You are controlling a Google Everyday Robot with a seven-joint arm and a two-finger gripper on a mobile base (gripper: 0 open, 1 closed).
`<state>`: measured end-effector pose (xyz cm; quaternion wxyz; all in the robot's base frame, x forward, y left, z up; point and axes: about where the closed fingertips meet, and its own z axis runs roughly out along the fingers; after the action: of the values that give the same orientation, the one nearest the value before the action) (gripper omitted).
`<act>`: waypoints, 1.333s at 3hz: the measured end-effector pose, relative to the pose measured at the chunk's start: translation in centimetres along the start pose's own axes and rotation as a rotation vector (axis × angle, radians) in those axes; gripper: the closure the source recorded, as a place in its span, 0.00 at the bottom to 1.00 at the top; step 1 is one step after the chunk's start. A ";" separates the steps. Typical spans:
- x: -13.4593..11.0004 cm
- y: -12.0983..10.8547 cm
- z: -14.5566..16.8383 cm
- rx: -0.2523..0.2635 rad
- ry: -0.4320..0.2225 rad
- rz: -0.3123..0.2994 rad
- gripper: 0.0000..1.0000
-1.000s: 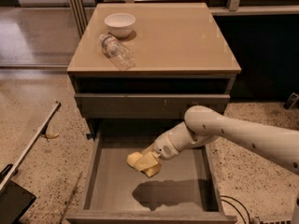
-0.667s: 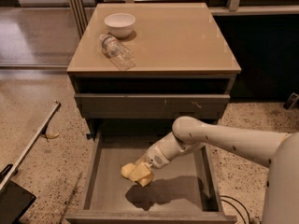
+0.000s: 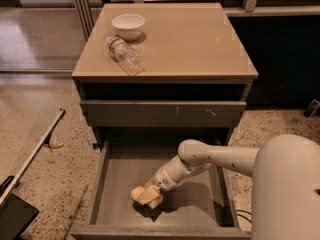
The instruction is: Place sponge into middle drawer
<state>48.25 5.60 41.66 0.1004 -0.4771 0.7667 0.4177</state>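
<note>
The middle drawer [image 3: 120, 171] is pulled out wide below the cabinet, with a plain grey floor and thin side walls. My arm reaches down into it from the right. My gripper [image 3: 151, 194] is low over the drawer floor, near its front and left of centre. It is shut on the yellow sponge [image 3: 138, 194], which rests on or just above the floor. A dark shadow lies right under the sponge.
A white bowl [image 3: 128, 25] and a clear plastic bottle [image 3: 125, 55] lying on its side are on the tan cabinet top [image 3: 195, 39]. A shallower grey drawer front [image 3: 162, 113] sits closed above. A slanted bar [image 3: 35, 154] and a dark object [image 3: 12, 216] are on the floor at left.
My gripper has carried the sponge down and to the left, from above the drawer's middle to low near its front.
</note>
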 end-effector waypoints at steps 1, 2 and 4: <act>1.5 -1.4 0.6 0.001 -0.006 0.000 0.81; 2.8 -1.5 0.5 -0.009 -0.023 -0.015 0.58; 3.8 0.9 -1.5 -0.031 -0.095 -0.074 0.12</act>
<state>45.93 2.22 41.02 0.1445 -0.4861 0.7365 0.4477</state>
